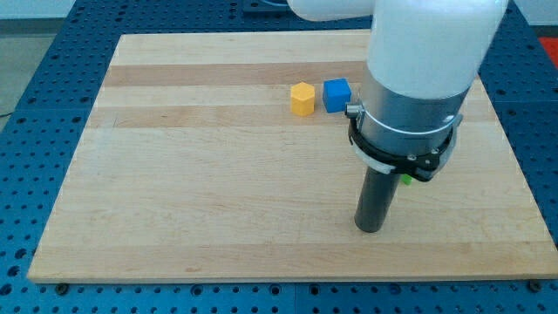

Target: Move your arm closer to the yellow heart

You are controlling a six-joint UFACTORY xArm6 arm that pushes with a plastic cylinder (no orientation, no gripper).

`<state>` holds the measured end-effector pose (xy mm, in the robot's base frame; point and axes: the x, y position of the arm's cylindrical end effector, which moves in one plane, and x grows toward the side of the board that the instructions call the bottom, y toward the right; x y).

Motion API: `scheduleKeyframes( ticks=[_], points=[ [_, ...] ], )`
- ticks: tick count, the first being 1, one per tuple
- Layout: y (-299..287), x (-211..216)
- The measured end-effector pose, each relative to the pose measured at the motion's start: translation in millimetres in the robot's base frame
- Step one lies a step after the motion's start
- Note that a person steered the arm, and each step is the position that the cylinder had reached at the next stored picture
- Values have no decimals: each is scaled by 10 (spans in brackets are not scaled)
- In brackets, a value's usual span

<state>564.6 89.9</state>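
Observation:
My tip [370, 228] rests on the wooden board [192, 192], right of centre toward the view's bottom. A yellow block [302, 98], hexagonal in look, sits at the view's upper middle, well above and left of my tip. A blue cube [336, 94] stands just to its right, close to it. A small bit of green [405, 180] shows beside my rod, mostly hidden by the arm. No yellow heart shape can be made out; the arm hides the board's upper right.
The large white and grey arm body [418, 78] covers the board's upper right. The board lies on a blue perforated table [35, 105].

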Motion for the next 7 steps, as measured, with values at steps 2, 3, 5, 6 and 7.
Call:
scheduleKeyframes(
  ticks=[2, 3, 5, 6, 7],
  points=[
    [-45, 543],
    [-49, 542],
    [10, 545],
    [223, 538],
    [1067, 478]
  ],
)
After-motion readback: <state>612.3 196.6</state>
